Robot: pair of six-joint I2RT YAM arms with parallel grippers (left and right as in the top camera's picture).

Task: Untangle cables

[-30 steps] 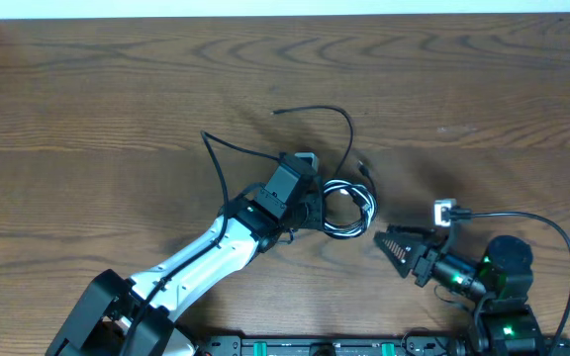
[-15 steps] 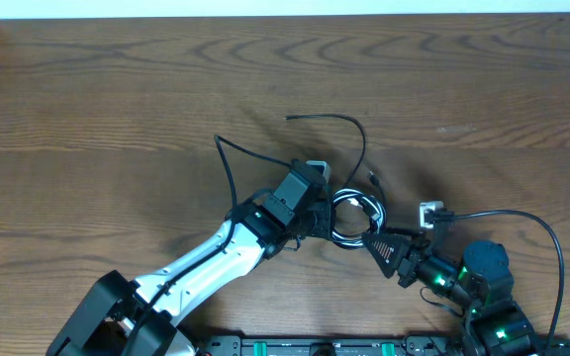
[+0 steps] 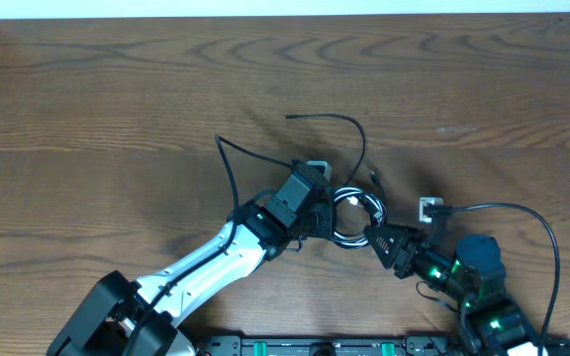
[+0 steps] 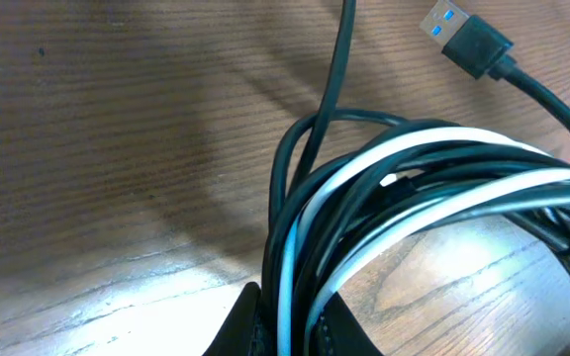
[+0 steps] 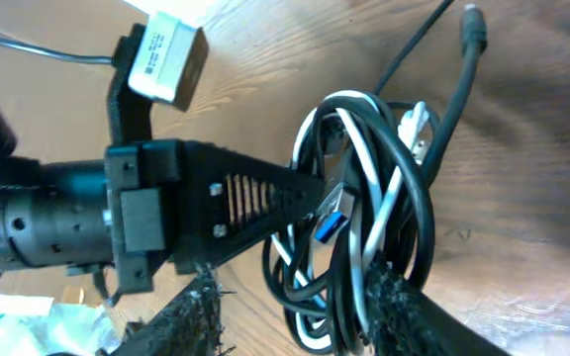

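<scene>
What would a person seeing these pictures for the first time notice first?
The knot of black and white cables at the table's middle, pinched by the shut left pincer. The right pincer straddles the same coil from the right, and a blue USB plug sticks out.

My left arm point(image 3: 211, 255) stretches diagonally from my near left toward the middle, and my left gripper point(image 3: 323, 213) is pinched tight on the cables point(image 3: 354, 213). My right arm point(image 3: 463, 272) lies low on my near right. My right gripper point(image 3: 374, 237) points at the left one, its fingers point(image 5: 201, 316) apart and straddling the same coil.
</scene>
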